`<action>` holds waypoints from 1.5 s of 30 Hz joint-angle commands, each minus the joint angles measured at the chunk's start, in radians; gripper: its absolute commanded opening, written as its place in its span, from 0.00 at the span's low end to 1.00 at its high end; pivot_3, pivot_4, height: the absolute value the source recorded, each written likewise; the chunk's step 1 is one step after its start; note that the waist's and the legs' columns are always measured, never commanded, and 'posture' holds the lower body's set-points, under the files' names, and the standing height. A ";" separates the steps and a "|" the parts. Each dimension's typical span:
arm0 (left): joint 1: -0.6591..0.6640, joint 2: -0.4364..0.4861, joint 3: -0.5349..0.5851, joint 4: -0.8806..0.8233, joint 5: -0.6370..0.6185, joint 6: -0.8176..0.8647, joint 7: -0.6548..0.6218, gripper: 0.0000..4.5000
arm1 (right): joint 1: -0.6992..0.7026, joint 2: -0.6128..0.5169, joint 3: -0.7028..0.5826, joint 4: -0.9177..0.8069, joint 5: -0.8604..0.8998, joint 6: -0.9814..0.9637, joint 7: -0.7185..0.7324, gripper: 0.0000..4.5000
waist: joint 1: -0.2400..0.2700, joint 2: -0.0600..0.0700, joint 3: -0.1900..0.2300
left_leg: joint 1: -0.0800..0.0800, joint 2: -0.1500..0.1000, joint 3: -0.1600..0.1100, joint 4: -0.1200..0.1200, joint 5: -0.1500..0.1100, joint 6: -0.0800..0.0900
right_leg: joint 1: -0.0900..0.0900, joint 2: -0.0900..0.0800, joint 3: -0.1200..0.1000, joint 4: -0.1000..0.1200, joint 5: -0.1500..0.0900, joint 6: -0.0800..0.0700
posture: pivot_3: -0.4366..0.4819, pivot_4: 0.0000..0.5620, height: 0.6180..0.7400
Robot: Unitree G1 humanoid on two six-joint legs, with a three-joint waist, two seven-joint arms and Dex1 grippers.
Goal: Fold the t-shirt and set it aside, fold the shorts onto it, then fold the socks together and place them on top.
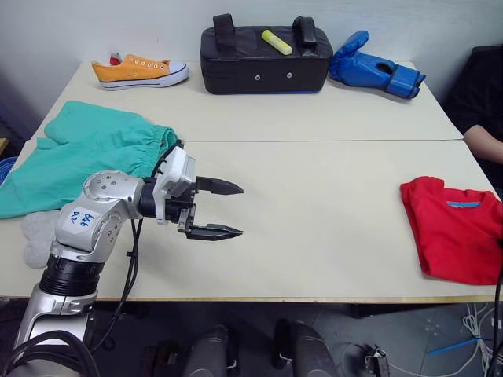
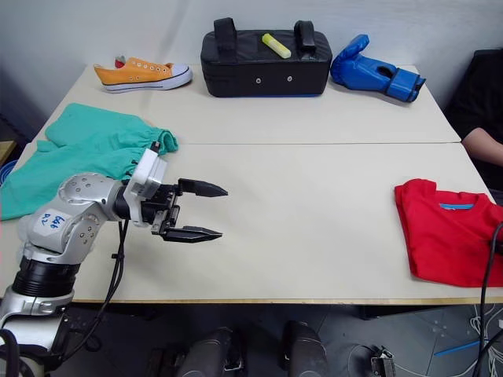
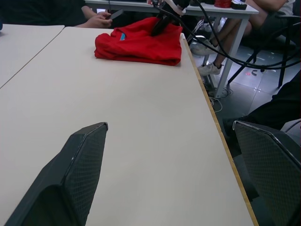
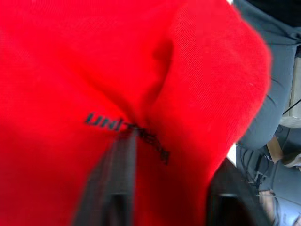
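Shirt [image 1: 454, 229] sits folded at right edge; I judge shorts [image 1: 86, 153], upper left, come next, so my empty, wide-open left gripper [image 1: 228, 209] must swing back there; right gripper's [image 4: 164, 188] fingers I cannot tell

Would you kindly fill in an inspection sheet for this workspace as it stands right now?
Surface: beige table, bare in the middle.
Job's things: red t-shirt folded at the right edge; teal shorts spread unfolded at the left; grey socks beside the shorts, near the front edge.
Clutter: orange sneaker, black bag with a yellow marker on it, blue glove, all along the far side.
Grippers: left tool open above bare table; right tool against the t-shirt, state unclear.
Cables: cords under the table's right end.
Surroundings: a person's arm at the right.
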 commanded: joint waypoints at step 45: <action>-0.130 0.235 0.044 1.024 0.708 -0.656 0.526 0.73 | 0.097 0.373 0.075 -1.648 0.818 0.523 0.025 1.00 | 0.012 -0.004 0.001 | -0.002 0.000 0.002 0.000 -0.007 0.005 | -0.002 -0.002 -0.002 0.002 0.001 -0.001 | 0.48 0.27 1.00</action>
